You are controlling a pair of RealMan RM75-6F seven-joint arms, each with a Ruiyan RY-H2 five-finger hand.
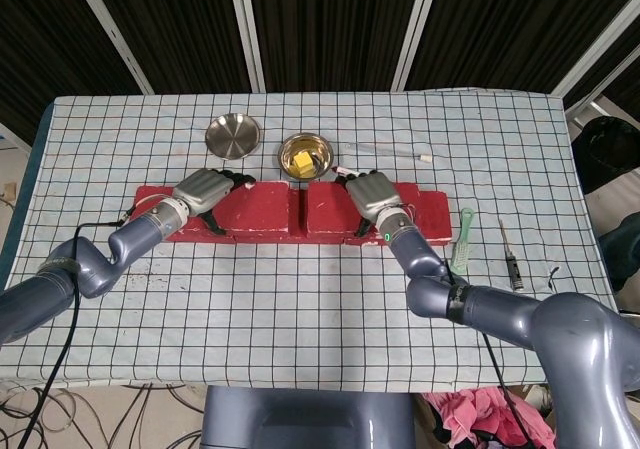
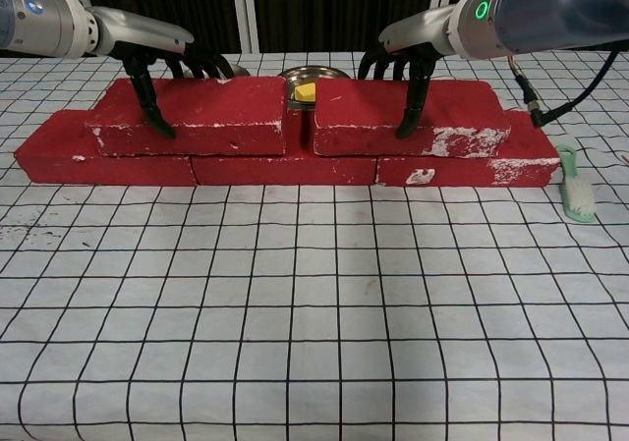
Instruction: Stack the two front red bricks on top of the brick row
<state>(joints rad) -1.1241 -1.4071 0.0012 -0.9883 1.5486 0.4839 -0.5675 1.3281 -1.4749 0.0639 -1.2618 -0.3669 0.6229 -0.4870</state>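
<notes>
Red bricks are seen in two layers across the middle of the chest view: a bottom row (image 2: 285, 168) lies end to end on the checked cloth (image 2: 295, 303), and two more bricks rest on top of it. The left top brick (image 2: 211, 115) sits left of centre, the right top brick (image 2: 432, 117) right of centre, with a narrow gap between them.

The left hand (image 2: 162, 63) is draped over the left top brick at its left end, one finger reaching down the front face and the others curled over the back edge, so the brick is clasped. The right hand (image 2: 408, 63) is set the same way over the right top brick, near its inner end.

In the head view, a steel bowl (image 1: 233, 134) and a dish holding something yellow (image 1: 305, 154) are seen behind the bricks in the upper middle. A green brush (image 1: 461, 239) lies right of the row, and beyond it a thin dark tool (image 1: 510, 257), possibly a screwdriver, though it is too small to be sure.
</notes>
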